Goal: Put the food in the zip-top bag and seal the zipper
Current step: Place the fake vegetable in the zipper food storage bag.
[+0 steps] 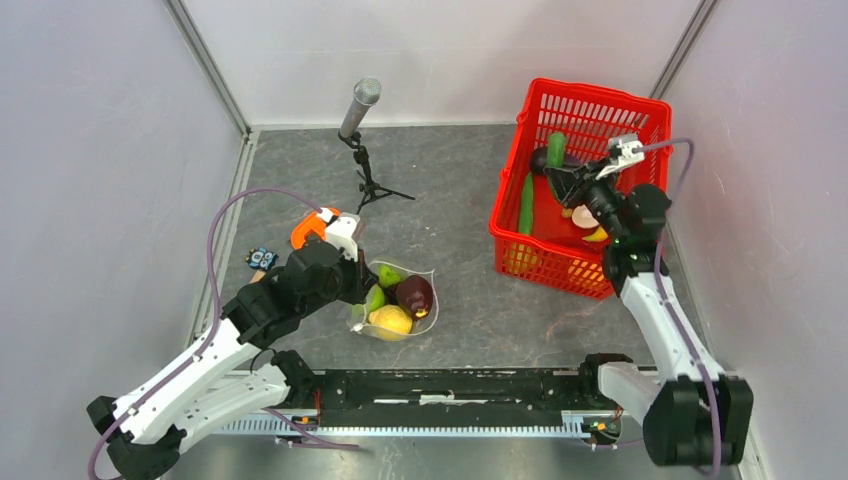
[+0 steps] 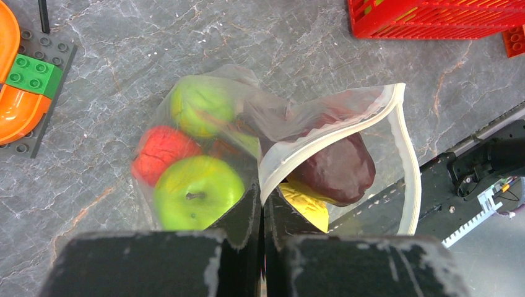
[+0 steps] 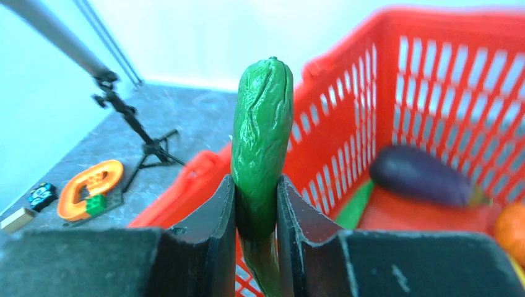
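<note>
Your table (image 1: 460, 230) is a grey marbled slab. On the far right stands the red basket (image 1: 545, 262). Toward the far left of centre you have a mic stand (image 1: 362, 165) on its small tripod. Left of centre lies a dark brick plate (image 2: 52, 55) carrying the orange tape holder (image 2: 15, 111), with a small black-and-blue gadget (image 1: 262, 257) just to its left. The bag (image 2: 278, 114) rests near the middle, to the right of the plate. A black rail (image 1: 450, 385) runs along the near edge.
</note>
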Motion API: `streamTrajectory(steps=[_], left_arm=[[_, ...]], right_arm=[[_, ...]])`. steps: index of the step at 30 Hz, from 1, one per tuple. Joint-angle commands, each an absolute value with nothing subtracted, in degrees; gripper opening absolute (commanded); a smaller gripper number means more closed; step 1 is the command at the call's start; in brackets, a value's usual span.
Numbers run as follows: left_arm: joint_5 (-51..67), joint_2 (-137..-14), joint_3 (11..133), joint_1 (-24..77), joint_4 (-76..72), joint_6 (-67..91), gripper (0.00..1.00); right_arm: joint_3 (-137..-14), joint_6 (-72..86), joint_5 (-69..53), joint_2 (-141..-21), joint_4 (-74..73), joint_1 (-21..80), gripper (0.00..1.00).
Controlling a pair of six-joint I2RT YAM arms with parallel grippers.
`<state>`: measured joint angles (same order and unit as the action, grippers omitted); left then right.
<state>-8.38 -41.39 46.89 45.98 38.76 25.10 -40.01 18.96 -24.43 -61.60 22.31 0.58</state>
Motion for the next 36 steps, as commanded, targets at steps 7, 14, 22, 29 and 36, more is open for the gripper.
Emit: streamTrajectory(steps=[7, 14, 22, 29, 36], left_arm=[[-6.5, -42.3, 47.8, 45.8, 34.8, 26.9, 0.03], [-6.5, -42.1, 47.6, 45.8, 34.5, 27.3, 0.04], [-5.5, -42.1, 47.0, 45.8, 32.3, 28.5, 0.04], [-6.2, -41.5, 47.0, 45.8, 32.3, 29.0, 0.04], [-8.0, -40.0, 46.6, 45.8, 32.6, 30.0, 0.04]], right_arm=[[-34.1, 37.1, -49.9, -48.7, 56.0, 0.7, 0.08], [-31.7, 45.9, -53.9, -49.1, 71.4, 14.1, 0.07], [-35.0, 16.9, -39.8, -50.1, 39.2, 37.5, 0.08], [-36.4, 12.7, -28.6, -62.3, 45.3, 55.1, 0.03], [-31.5, 23.6, -20.6, -73.0, 66.5, 60.4, 0.02]])
